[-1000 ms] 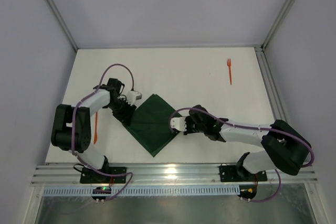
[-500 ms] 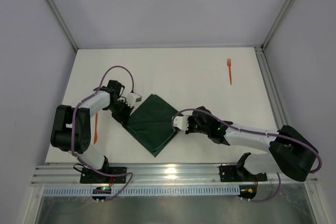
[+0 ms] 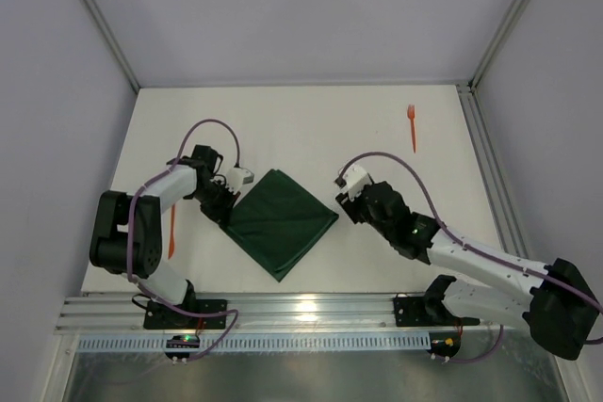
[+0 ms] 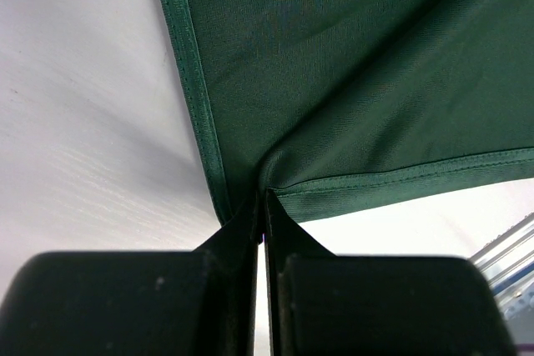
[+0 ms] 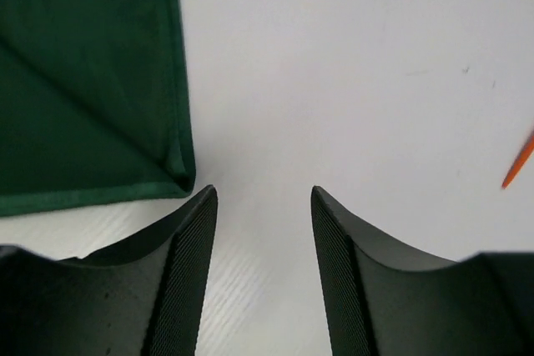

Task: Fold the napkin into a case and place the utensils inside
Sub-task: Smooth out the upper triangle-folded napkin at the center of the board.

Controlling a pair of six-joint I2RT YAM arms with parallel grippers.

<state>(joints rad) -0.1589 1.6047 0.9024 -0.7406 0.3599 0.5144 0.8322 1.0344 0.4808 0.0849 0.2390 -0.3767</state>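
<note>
The dark green napkin [image 3: 281,221] lies flat as a diamond in the middle of the table. My left gripper [image 3: 229,204] is shut on its left corner; in the left wrist view the hemmed corner of the napkin [image 4: 350,81] is pinched between the closed jaws of the left gripper [image 4: 265,206]. My right gripper [image 3: 344,197] stands open just right of the napkin's right corner, holding nothing; the right wrist view shows the right gripper [image 5: 263,193] beside that corner of the napkin [image 5: 75,81]. An orange fork [image 3: 412,127] lies far right. Another orange utensil [image 3: 171,230] lies by the left arm.
White side walls and metal rails [image 3: 480,152] bound the table. The tip of an orange utensil [image 5: 519,164] shows at the right edge of the right wrist view. A metal rail [image 3: 301,313] runs along the near edge by the arm bases.
My right gripper opened, let go of the napkin's right corner and drew back up and to the right. The left gripper closed on the left corner. The napkin's right corner now lies farther right.
</note>
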